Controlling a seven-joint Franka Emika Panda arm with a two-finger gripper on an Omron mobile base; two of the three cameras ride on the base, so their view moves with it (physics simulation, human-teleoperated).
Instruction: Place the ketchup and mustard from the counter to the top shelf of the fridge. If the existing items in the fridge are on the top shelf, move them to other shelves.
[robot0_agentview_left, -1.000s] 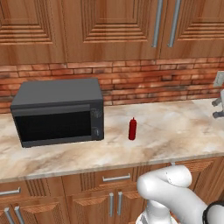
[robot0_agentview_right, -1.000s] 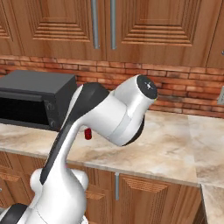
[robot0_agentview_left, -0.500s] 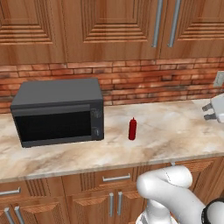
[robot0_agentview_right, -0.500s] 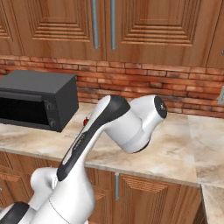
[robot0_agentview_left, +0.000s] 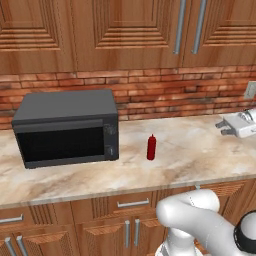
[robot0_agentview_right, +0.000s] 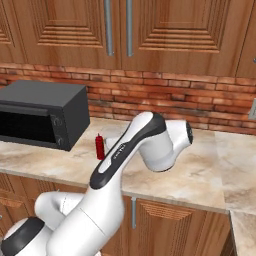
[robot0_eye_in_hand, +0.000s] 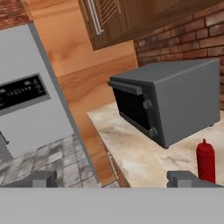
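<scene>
You have the ketchup (robot0_agentview_left: 151, 147) standing upright on the counter (robot0_agentview_left: 190, 155), just to the right of the dark microwave (robot0_agentview_left: 67, 127) and apart from it, with the red brick backsplash (robot0_agentview_left: 165, 95) behind and the brown wooden wall cabinets (robot0_agentview_left: 125, 30) overhead. From the right base camera the same red bottle (robot0_agentview_right: 100, 146) shows between the microwave's (robot0_agentview_right: 42, 115) front corner and the white arm's forearm, partly tucked behind that forearm. Your gripper (robot0_eye_in_hand: 116, 178) sits low in the hand camera with its jaws spread wide and nothing between them; the two grey fingertips (robot0_eye_in_hand: 183, 178) stand far apart at the bottom, and the ketchup (robot0_eye_in_hand: 205, 159) rises just above the right-hand tip in that picture, not touching it as far as you can tell. In the left base camera the gripper (robot0_agentview_left: 235, 126) pokes in from the right edge, hovering over the counter well away from the bottle. The hand camera also shows the microwave (robot0_eye_in_hand: 168, 100) beyond the bottle, and a tall grey appliance front with a dark control panel (robot0_eye_in_hand: 26, 92) past the counter's end, above a grey tiled floor (robot0_eye_in_hand: 48, 157).
</scene>
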